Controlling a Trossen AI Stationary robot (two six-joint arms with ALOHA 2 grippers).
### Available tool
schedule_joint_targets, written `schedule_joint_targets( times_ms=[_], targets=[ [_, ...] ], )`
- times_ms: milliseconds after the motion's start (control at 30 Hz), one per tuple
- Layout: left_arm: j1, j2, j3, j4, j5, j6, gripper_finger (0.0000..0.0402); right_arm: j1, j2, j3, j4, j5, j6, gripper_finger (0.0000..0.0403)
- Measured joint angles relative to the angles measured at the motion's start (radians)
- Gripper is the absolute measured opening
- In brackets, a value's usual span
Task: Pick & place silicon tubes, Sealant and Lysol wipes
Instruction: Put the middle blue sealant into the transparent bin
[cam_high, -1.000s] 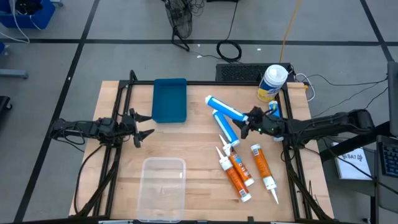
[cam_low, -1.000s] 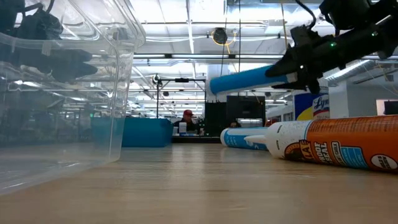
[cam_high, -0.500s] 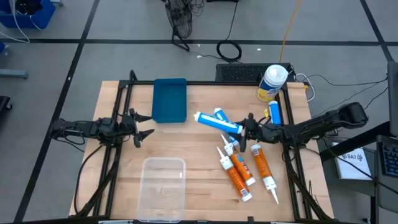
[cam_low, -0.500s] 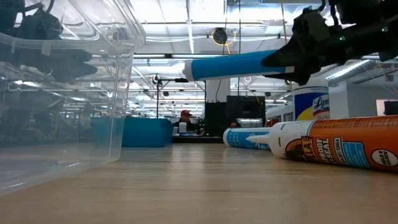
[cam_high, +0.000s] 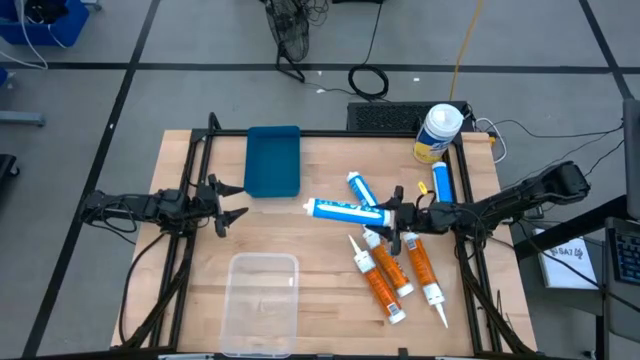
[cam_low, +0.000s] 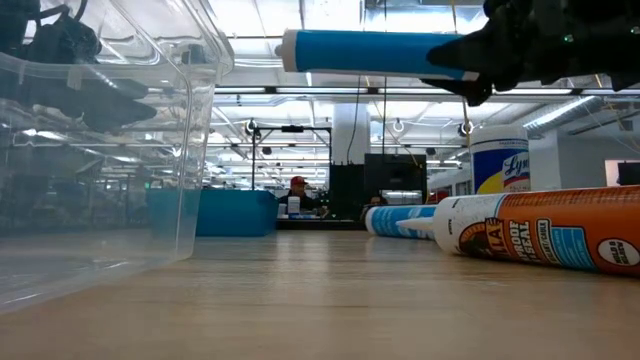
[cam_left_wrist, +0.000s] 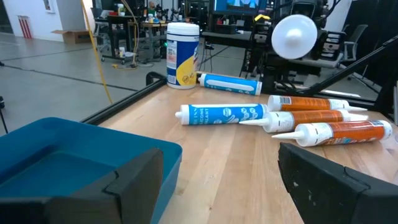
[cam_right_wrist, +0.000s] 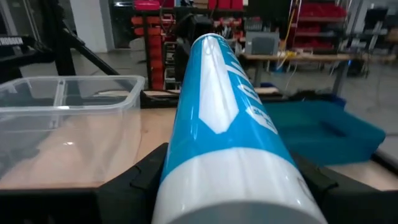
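A: Right gripper (cam_high: 398, 216) is pinching one end of a blue silicone tube (cam_high: 345, 209) — held level above the table, long end reaching toward the middle.

B: Left gripper (cam_high: 228, 200)?

A: Fingers spread, holding nothing, waiting just beside the blue tray (cam_high: 272, 160).

B: Destination?

A: Probably the tray or the clear bin (cam_high: 261, 300) — can't tell which. Carry it high; the free end could sag or swing. Clear the rim before lowering.

B: Lysol wipes (cam_high: 439, 132)?

A: Upright at the far right corner, untouched. Orange sealant tubes (cam_high: 381, 281) lie near the gripper.
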Motion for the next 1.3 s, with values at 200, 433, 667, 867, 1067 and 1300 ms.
schedule_joint_targets(
  times_ms=[200, 433, 667, 867, 1067, 1300],
  targets=[
    [0.000, 0.000, 0.000, 0.000, 0.000, 0.000, 0.0310, 0.000, 0.000, 0.000, 0.063, -0.001, -0.160, 0.0202],
    [0.000, 0.000, 0.000, 0.000, 0.000, 0.000, 0.0310, -0.011, 0.000, 0.000, 0.071, -0.003, -0.284, 0.0202],
    [0.000, 0.000, 0.000, 0.000, 0.000, 0.000, 0.0310, -0.054, 0.000, 0.000, 0.080, -0.021, -0.314, 0.0202],
    [0.000, 0.000, 0.000, 0.007, 0.000, 0.000, 0.0310, -0.091, 0.000, 0.000, 0.096, -0.111, -0.283, 0.0202],
    [0.000, 0.000, -0.001, 0.151, -0.009, -0.001, 0.0310, -0.099, 0.000, 0.000, 0.099, -0.103, -0.242, 0.0202],
    [0.000, 0.000, -0.001, 0.339, -0.025, 0.006, 0.0310, -0.120, 0.000, 0.000, 0.131, -0.104, -0.211, 0.0202]
  ],
)
